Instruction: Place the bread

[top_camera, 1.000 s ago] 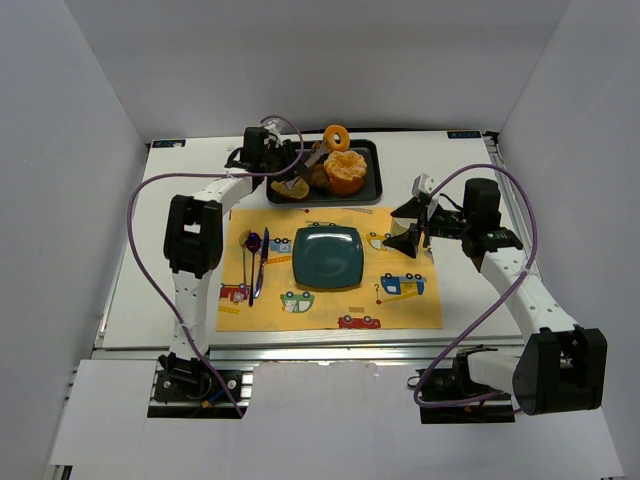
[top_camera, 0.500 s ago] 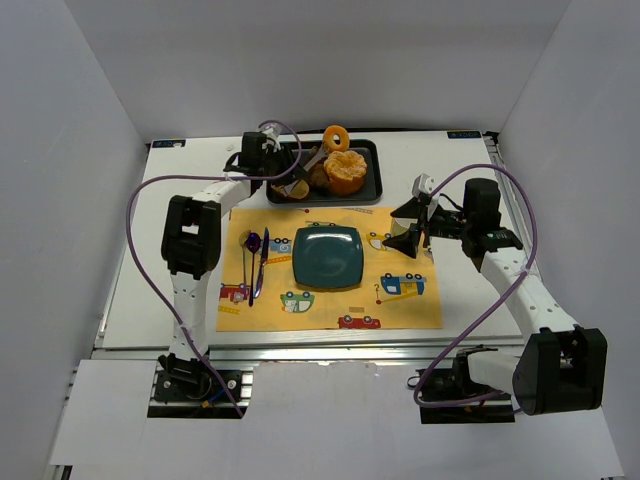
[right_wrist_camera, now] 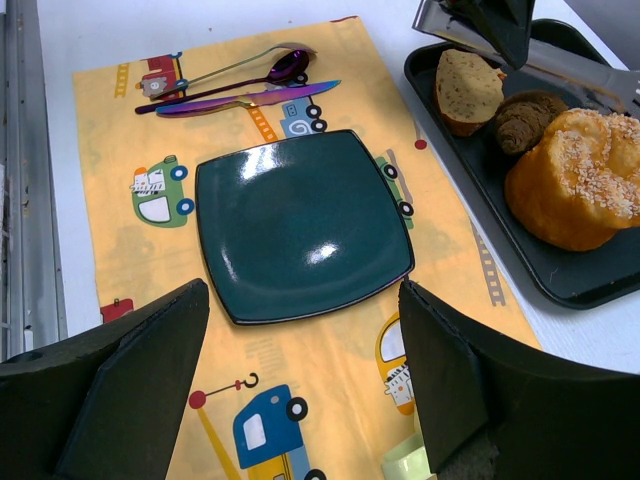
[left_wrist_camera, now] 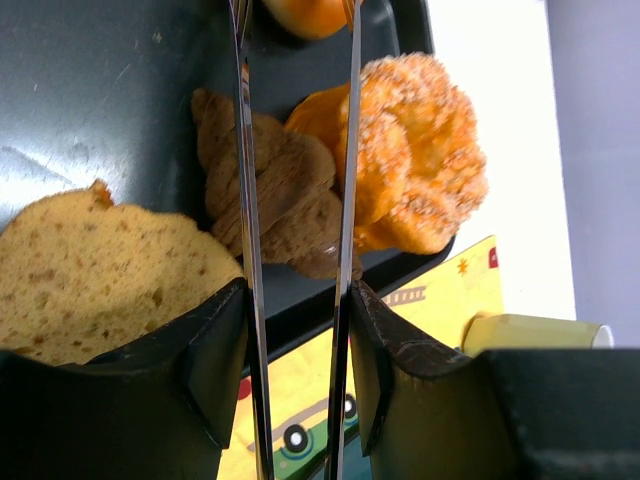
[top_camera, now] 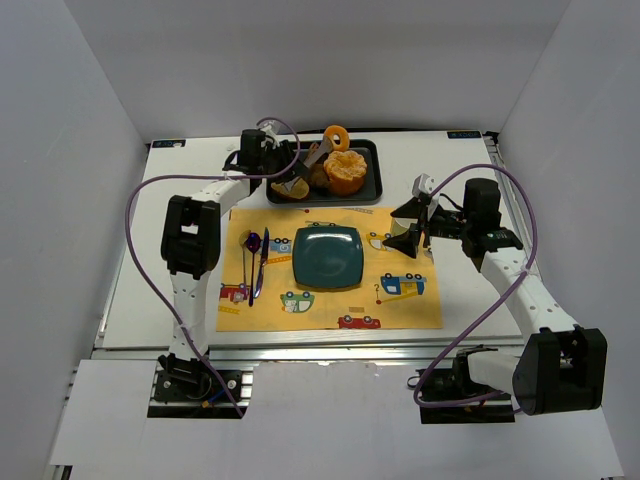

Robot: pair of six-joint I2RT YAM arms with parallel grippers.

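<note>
The bread (top_camera: 336,136), a small golden-brown ring, rests unpinched by the tips of metal tongs (top_camera: 315,154) at the back edge of the black tray (top_camera: 372,182). My left gripper (top_camera: 290,158) is part open around the tongs' handles. In the left wrist view the two tong blades (left_wrist_camera: 345,200) run up between my fingers (left_wrist_camera: 215,345), and the bread (left_wrist_camera: 305,12) shows only at the top edge. The teal plate (top_camera: 327,256) lies bare on the yellow placemat (top_camera: 330,310). My right gripper (top_camera: 410,228) is open and empty right of the plate (right_wrist_camera: 300,225).
The tray holds a large orange segmented piece (top_camera: 345,172), a brown pastry (left_wrist_camera: 280,200) and a tan slice (left_wrist_camera: 90,270). A purple spoon (top_camera: 251,262) and knife (top_camera: 263,255) lie left of the plate. A pale green cup (right_wrist_camera: 410,460) stands near my right gripper.
My left gripper has stayed in about the same place with the tongs. The bread stays unpinched at about the same spot in the tray. The right arm has not moved.
</note>
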